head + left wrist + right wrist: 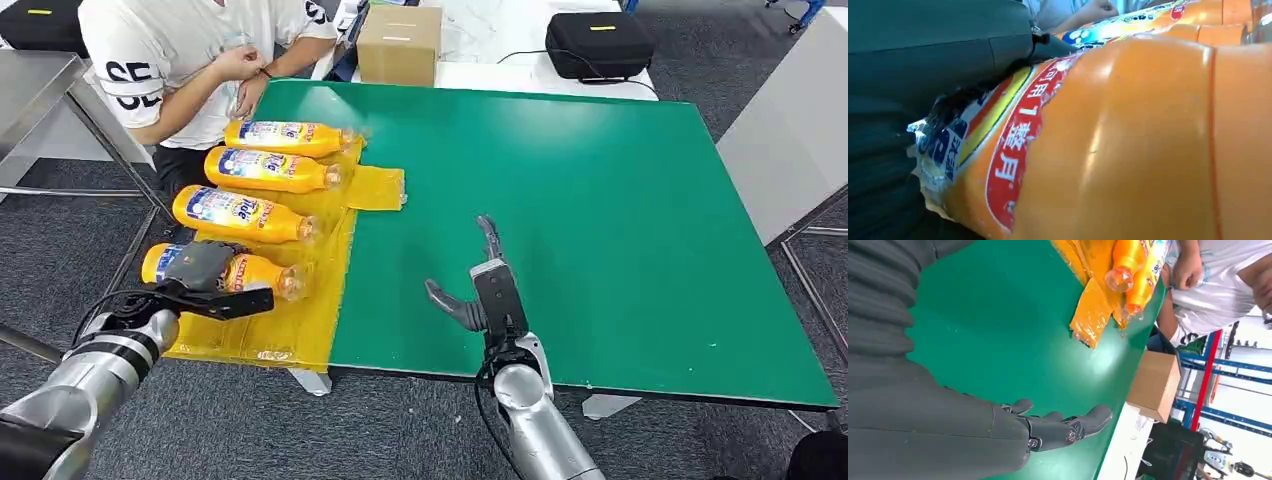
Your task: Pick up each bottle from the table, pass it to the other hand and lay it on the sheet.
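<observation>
Bottles fill the row on the yellow sheet at our left, and the nearest bottle lies on its side under our left hand, whose fingers wrap over its labelled middle; the left wrist view shows the label torn and crinkled beside the dark fingers, so we judge the hand to be gripping it while it rests on the sheet. We read the bottle as smooth, rounded plastic, full of orange liquid and so fairly heavy, likely to roll and to slip where the film label is loose; the waist near the label looks to us the best place to hold. Our right hand hovers over the bare green table with its fingers spread and holding nothing. Beyond the near bottle, the second bottle, third bottle and farthest bottle lie parallel, caps pointing toward the table's middle. Farther off a seated person keeps a hand just beside the farthest bottle, and a cardboard box and a black case stand past the far edge
</observation>
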